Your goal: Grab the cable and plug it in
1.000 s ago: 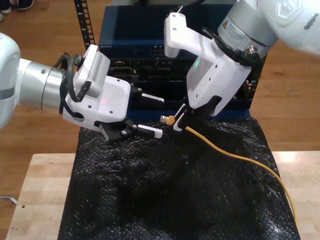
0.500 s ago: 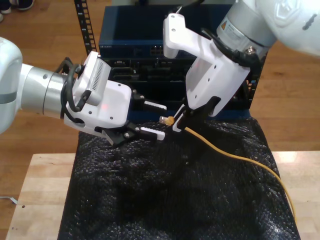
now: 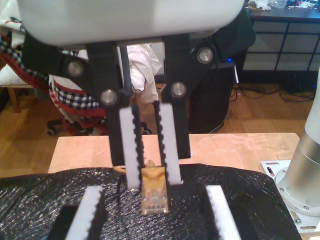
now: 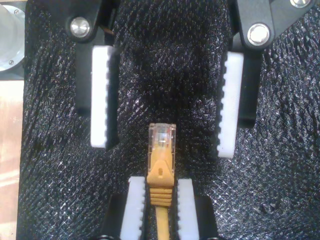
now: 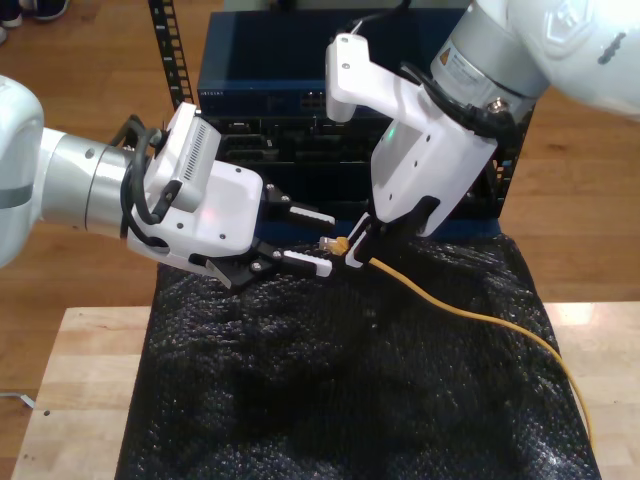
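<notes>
The yellow-orange cable runs across the black cover to my second gripper, which is shut on the cable's boot just behind the clear plug. The plug sticks out toward the exterior view's left. My first gripper faces it from that side, open, with its white fingers spread on either side of the plug tip. I cannot tell if they touch it. In the first wrist view the plug hangs below my second gripper's fingers.
A blue rack unit with rows of ports stands behind both grippers. Black bubble wrap covers the wooden table. The cable trails off past the cover's edge at the exterior view's right.
My first gripper has partly closed, and its still open fingers flank the plug. My second gripper kept hold of the cable and barely shifted.
</notes>
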